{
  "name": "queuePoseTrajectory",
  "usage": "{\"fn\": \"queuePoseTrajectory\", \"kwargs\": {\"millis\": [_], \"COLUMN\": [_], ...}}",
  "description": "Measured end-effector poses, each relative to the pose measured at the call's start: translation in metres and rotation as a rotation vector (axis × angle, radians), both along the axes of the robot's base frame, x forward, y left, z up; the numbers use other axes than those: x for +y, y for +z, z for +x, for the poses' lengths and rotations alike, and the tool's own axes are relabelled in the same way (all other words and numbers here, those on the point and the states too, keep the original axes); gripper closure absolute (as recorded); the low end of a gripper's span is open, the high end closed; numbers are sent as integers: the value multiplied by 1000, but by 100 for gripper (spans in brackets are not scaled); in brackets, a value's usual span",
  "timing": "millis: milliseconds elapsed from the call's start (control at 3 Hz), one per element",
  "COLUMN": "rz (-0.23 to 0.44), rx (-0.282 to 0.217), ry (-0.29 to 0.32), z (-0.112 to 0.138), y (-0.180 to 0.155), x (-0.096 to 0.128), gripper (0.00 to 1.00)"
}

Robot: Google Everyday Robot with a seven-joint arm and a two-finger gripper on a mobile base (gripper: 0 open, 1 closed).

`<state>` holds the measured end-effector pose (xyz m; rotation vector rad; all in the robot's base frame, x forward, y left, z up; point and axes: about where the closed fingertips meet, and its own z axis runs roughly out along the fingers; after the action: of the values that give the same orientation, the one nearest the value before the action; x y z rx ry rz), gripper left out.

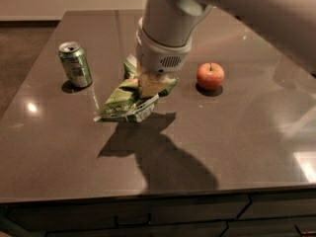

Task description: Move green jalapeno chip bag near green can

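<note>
The gripper (149, 90) is in the upper middle of the frame, pointing down from the thick white arm (170, 21). Its jaws are closed on the upper part of the green jalapeno chip bag (121, 100), which hangs crumpled and tilted under it, with the lower corner toward the left. The bag's lowest edge is held well above the dark glossy table (237, 132). A wide shadow (148, 152) lies on the table just below the bag, toward the bottom of the frame. The green can (75, 64) stands upright in the upper left, near the bag but apart from it. A red apple (210, 76) sits right of the gripper, not touching anything.
</note>
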<state>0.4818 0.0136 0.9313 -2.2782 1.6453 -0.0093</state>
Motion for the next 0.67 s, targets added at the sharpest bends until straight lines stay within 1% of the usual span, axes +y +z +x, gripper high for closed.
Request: {"fn": "queuePoseTrajectory", "kwargs": {"millis": [333, 667], "rz": [30, 33], "rx": [-16, -35], "ry": [-31, -46], "z": [20, 51], "y": [-4, -17], "x": [21, 45], "gripper": [100, 100]}}
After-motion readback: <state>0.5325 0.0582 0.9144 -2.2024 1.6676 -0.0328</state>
